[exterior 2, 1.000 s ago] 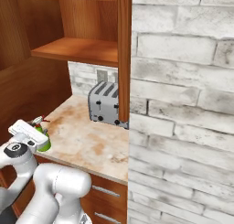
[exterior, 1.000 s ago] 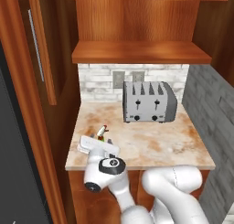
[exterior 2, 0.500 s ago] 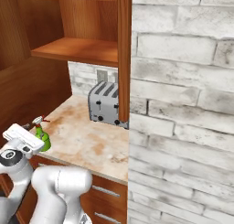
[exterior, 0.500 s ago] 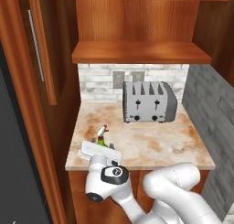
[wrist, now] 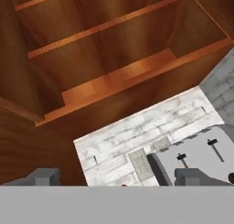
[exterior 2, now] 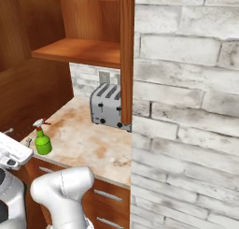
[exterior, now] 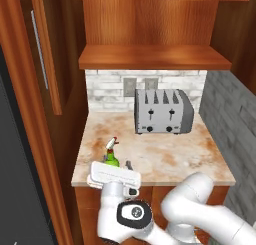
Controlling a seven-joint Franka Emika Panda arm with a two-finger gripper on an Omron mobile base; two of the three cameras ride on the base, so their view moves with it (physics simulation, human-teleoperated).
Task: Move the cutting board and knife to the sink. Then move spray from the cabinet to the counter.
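The green spray (exterior: 111, 158) stands upright on the counter (exterior: 165, 154) near its front left corner, also seen as spray (exterior 2: 42, 140) from the right. My gripper (exterior: 116, 167) sits just in front of it at the counter edge, open, with nothing between the fingers. In the hand view the gripper (wrist: 118, 177) has its fingertips (wrist: 43, 176) wide apart, with the spray's red tip (wrist: 123, 185) peeking low between them. The cabinet shelf (exterior: 150, 56) above is bare. The cutting board, knife and sink are out of view.
A silver toaster (exterior: 162, 110) stands at the back of the counter, against the tiled wall. The cabinet door (exterior: 42, 59) with its silver bar handle hangs open at the left. A brick wall (exterior 2: 186, 106) stands close on the right.
My hand has drawn back from the spray toward the counter's front edge and a little lower. The spray stays standing where it was.
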